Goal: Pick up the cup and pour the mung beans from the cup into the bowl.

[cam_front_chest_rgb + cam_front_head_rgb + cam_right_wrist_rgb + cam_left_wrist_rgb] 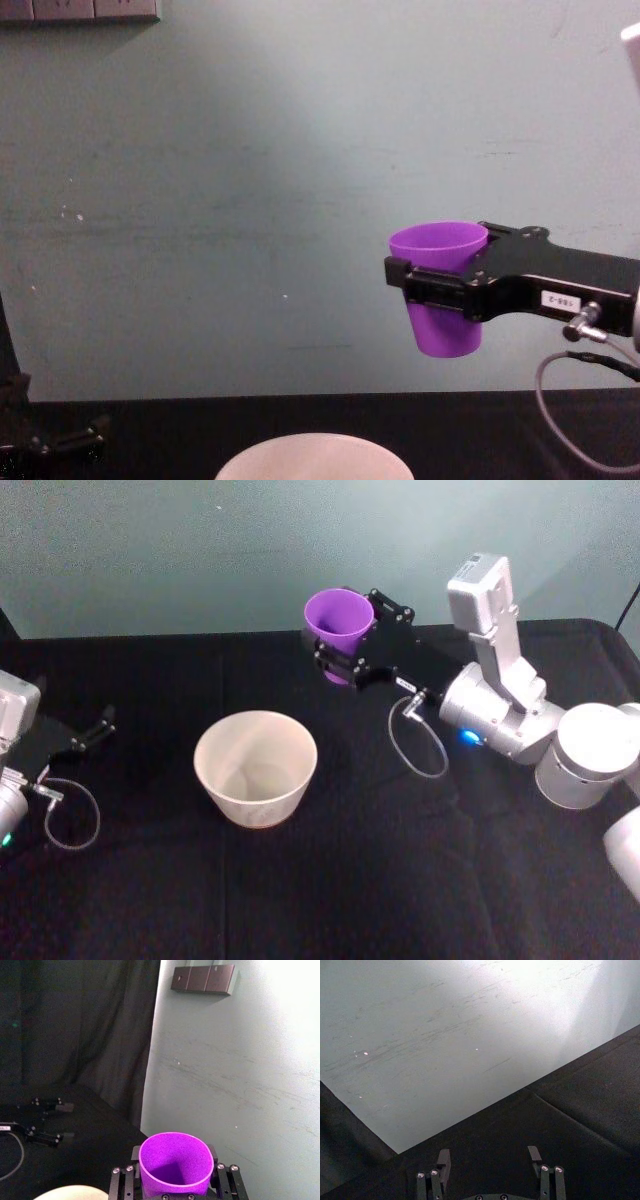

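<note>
- Your right gripper (350,645) is clamped on the cup (338,620). One finger lies on each side of the cup's wall, below the rim.
- The chest view shows the cup (440,290) lifted well clear of the table, with the black fingers (430,285) crossing its upper half. The cup stands upright, mouth up.
- In the head view the cup lies beyond the bowl (256,768) and to the robot's right of it. The two are apart, and the cup's mouth is not over the bowl.
- The right wrist view looks down into the cup (174,1162). You see the purple inner wall, but the floor of the cup falls below the picture's edge. I cannot tell what it contains.
- The bowl sits upright on the black table (400,880), near the middle of the work area. In the chest view its rim (315,440) shows at the lower edge, below and to the left of the cup.
- Your left gripper (95,732) lies low at the table's left side, well apart from the bowl and the cup. Its fingers (444,1157) stand apart with nothing between them.
- A grey cable loop (415,745) hangs from the right wrist, above the table and to the right of the bowl.
</note>
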Controlling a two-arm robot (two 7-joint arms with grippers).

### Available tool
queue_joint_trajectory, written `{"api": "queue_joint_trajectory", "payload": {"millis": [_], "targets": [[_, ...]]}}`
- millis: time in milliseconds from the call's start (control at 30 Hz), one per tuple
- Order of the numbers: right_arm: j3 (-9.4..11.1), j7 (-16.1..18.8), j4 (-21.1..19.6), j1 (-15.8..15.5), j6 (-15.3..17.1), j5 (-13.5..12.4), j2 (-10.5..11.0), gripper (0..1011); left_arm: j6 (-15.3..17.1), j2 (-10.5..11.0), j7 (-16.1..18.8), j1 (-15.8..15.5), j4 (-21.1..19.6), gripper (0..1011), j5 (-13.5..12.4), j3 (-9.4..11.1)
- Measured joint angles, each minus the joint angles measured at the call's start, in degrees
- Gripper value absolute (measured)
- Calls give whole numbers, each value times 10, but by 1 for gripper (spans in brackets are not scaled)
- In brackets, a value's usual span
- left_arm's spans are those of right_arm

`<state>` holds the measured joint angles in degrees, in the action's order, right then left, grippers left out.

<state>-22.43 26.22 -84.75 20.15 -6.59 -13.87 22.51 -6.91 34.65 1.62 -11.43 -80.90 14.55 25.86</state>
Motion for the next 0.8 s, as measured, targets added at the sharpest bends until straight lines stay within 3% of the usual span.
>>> {"api": "queue_joint_trajectory", "payload": {"millis": [167, 233, 267, 300, 333, 467, 500, 700, 767, 800], "targets": [[-10, -9, 14, 12, -5, 30, -5, 751, 0, 0, 0, 0, 0, 1000, 0, 0], [-20, -19, 19, 15, -18, 64, -2, 751, 0, 0, 0, 0, 0, 1000, 0, 0], [-29, -26, 21, 17, -28, 95, 3, 751, 0, 0, 0, 0, 0, 1000, 0, 0], [-29, -26, 21, 17, -28, 95, 3, 751, 0, 0, 0, 0, 0, 1000, 0, 0], [-37, -33, 21, 19, -37, 124, 8, 752, 0, 0, 0, 0, 0, 1000, 0, 0], [-56, -48, 16, 22, -55, 192, 21, 751, 0, 0, 0, 0, 0, 1000, 0, 0], [-64, -54, 14, 24, -61, 220, 26, 751, 0, 0, 0, 0, 0, 1000, 0, 0], [-83, -79, 4, 28, -77, 309, 42, 751, 0, 0, 0, 0, 0, 1000, 0, 0], [-93, -98, -3, 30, -81, 365, 50, 752, 0, 0, 0, 0, 0, 1000, 0, 0], [-93, -98, -3, 30, -81, 365, 50, 752, 0, 0, 0, 0, 0, 1000, 0, 0]]}}
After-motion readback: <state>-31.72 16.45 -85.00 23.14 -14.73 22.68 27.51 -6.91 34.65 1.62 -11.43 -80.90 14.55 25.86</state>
